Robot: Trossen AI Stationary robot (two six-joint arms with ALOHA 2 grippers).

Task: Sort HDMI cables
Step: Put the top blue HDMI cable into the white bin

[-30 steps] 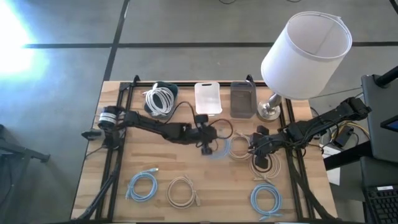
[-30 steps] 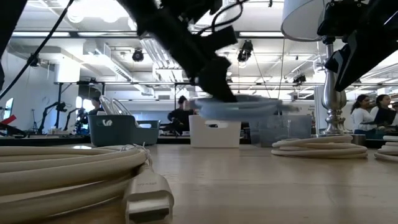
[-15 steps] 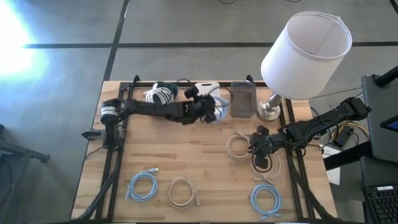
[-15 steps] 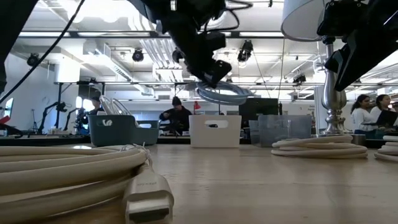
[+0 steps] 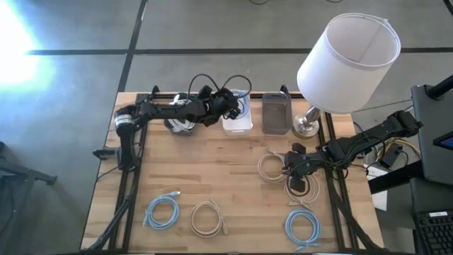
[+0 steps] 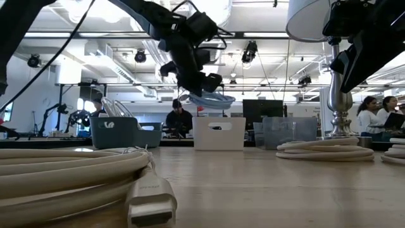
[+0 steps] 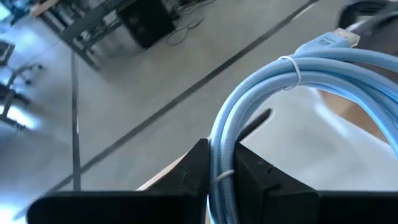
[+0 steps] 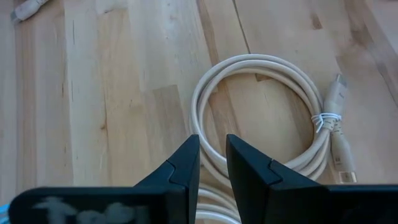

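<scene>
My left gripper [image 5: 231,108] reaches from the table's left to the far edge and is shut on a light blue HDMI cable coil [image 7: 298,74]. The coil hangs in the air over the white bin [image 5: 238,122], as the low view also shows: coil [image 6: 212,99], bin [image 6: 218,133]. My right gripper [image 8: 212,155] hovers at the right, slightly open, above a beige coil [image 8: 267,118] that lies flat on the table. Another beige coil [image 5: 302,188] lies next to it. Near the front edge lie a blue coil [image 5: 161,211], a beige coil [image 5: 207,217] and a blue coil [image 5: 304,227]. My left gripper pinches the bundled strands on one side of the blue coil's loop [image 7: 219,163] between its two fingers. The fingers come slanting down from the table's left. The rest of the loop sticks out past the fingertips, roughly level and lifted clear above the white bin.
Along the far edge stand a dark bin [image 5: 185,113] holding white cables, the white bin and a clear grey bin [image 5: 276,113]. A lamp with a white shade [image 5: 347,62] stands at the far right. In the low view a beige coil [image 6: 76,171] lies close to the camera.
My left gripper has swung from the table's middle toward the far edge and a little up, rolling its wrist on the way. It has carried the blue coil off the table, and the coil now hangs clear over the white bin.
</scene>
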